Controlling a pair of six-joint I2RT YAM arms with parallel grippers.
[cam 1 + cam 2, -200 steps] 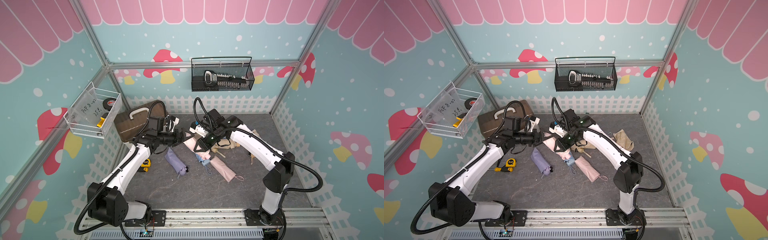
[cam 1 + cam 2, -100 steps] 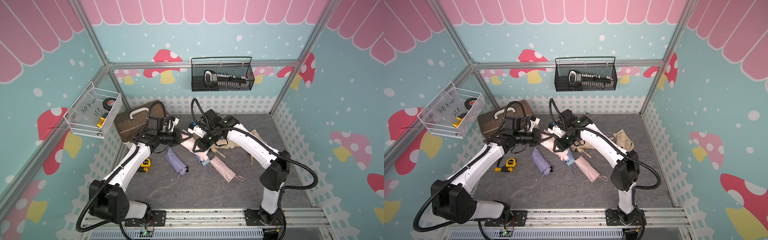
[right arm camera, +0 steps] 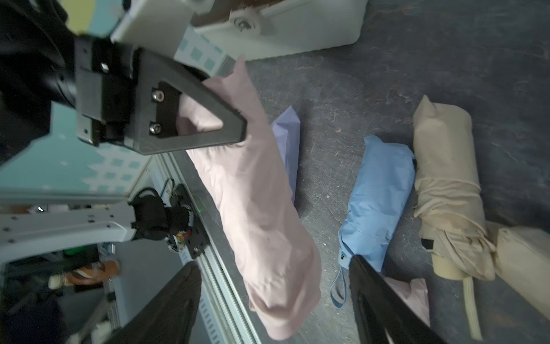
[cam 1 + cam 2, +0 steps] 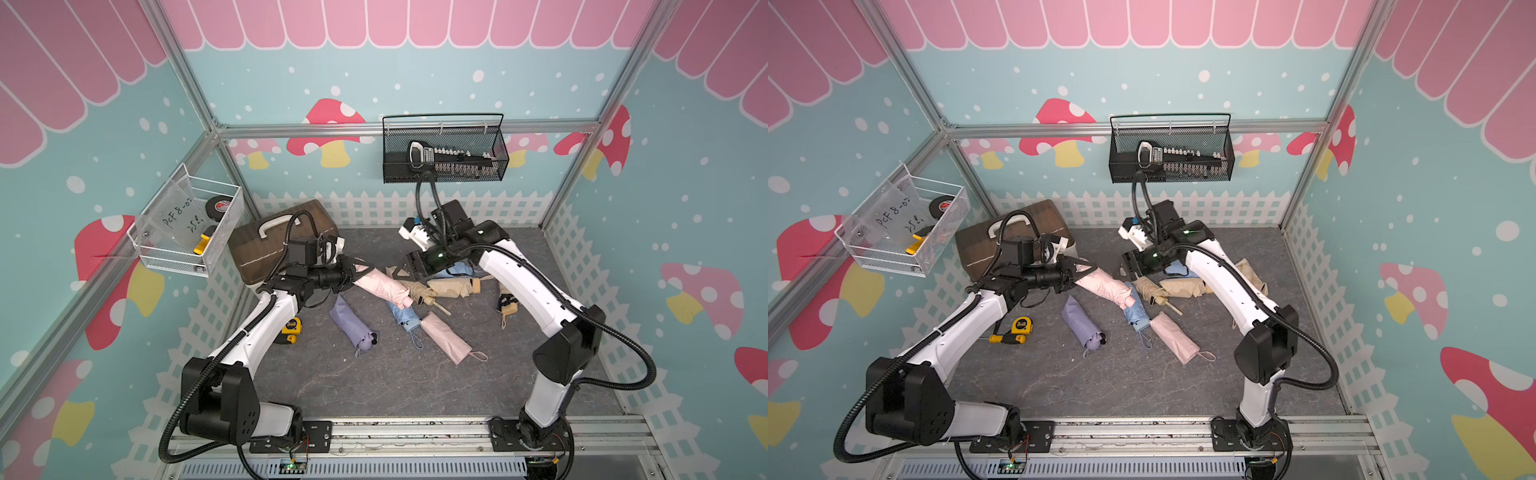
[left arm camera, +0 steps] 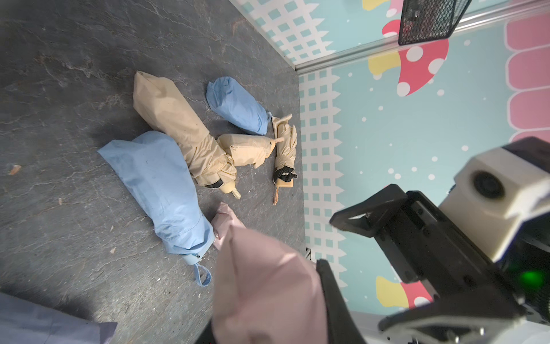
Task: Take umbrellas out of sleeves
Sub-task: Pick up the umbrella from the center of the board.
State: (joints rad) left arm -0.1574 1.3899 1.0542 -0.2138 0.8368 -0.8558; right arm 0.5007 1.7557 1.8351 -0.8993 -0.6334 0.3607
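Note:
My left gripper (image 4: 359, 272) is shut on the near end of a smooth pink sleeve (image 4: 380, 284) that is bulging with an umbrella. The sleeve slopes down from it, and its far end hangs above a blue umbrella (image 4: 403, 316). In the left wrist view the pink sleeve (image 5: 262, 283) fills the left gripper (image 5: 268, 312). My right gripper (image 3: 273, 300) stands open, its jaws on either side of the pink sleeve (image 3: 253, 193) and apart from it. On the mat lie a lilac sleeved umbrella (image 4: 351, 326), a pink one (image 4: 444, 338) and beige ones (image 4: 451, 286).
A brown case (image 4: 282, 237) stands at the back left, behind my left wrist. A yellow tape measure (image 4: 291, 326) lies by the left arm. Another beige umbrella (image 4: 509, 305) lies under the right arm. A black wire basket (image 4: 444, 153) and a clear bin (image 4: 187, 228) hang on the walls.
My left gripper has shut on the near end of the pink sleeve. My right gripper has let go of the sleeve, opened wide and drawn back a little.

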